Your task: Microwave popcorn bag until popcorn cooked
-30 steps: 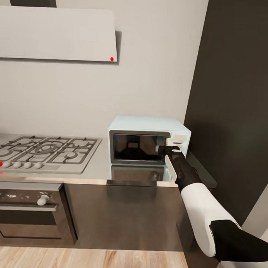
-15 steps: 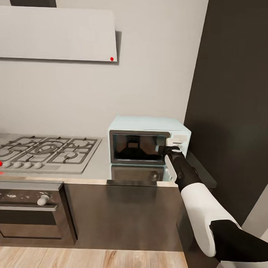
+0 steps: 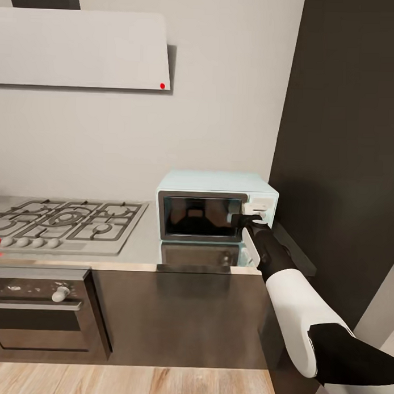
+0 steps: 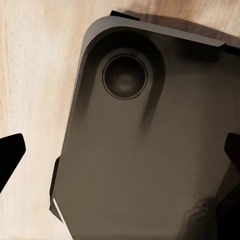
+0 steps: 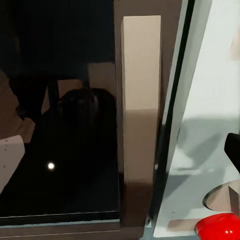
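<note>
Microwave door shut, right gripper fingers apart around handle; risks slipping off if pulled crooked.

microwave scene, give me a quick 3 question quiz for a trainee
1. True or false: the microwave door is closed.
2. Which gripper is at the microwave's door handle? A) left B) right
3. What sits on the countertop to the microwave's left?

Key: 1 true; 2 B, the right gripper reaches the door's edge beside the control panel; 3 the gas hob.
</note>
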{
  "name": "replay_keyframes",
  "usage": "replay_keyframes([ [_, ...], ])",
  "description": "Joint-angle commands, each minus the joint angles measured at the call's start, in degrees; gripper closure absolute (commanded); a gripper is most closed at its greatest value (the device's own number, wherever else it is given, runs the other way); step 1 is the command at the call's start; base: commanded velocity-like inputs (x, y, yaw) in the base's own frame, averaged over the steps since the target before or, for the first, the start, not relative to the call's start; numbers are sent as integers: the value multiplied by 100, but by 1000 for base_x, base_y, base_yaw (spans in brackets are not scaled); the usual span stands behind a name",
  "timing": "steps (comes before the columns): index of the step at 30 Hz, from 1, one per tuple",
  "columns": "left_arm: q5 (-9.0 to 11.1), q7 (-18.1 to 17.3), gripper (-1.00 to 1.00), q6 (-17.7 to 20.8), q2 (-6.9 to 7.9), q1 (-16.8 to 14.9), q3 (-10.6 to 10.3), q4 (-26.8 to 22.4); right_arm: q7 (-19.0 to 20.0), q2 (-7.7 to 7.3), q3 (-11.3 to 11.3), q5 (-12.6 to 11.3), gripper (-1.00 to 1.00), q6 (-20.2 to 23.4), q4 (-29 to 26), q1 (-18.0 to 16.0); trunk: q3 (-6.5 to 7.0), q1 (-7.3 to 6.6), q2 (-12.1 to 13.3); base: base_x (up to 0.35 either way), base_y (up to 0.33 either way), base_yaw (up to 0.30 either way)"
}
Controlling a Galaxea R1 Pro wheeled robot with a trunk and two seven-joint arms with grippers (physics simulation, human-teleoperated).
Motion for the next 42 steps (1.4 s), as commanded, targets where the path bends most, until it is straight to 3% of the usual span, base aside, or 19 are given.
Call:
replay_keyframes([
  [1,10,0,-100,-6,-1,2,24,-10,-171,-7,1,171,-100,55,-20,-5,-4,1,-1,0,0,0],
  [2,-6,-5,-100,-23,8,0,34,-27,-68,-24,45,19,-100,61,27,12,-5,0,0,0,0,0],
  [10,3,-5,-100,-23,8,2,42,-28,-47,-37,45,256,-100,29,129,12,-5,0,0,0,0,0],
  [42,11,-5,-100,-23,8,0,50,-35,-36,-33,45,304,-100,38,129,12,-5,0,0,-12,0,0],
])
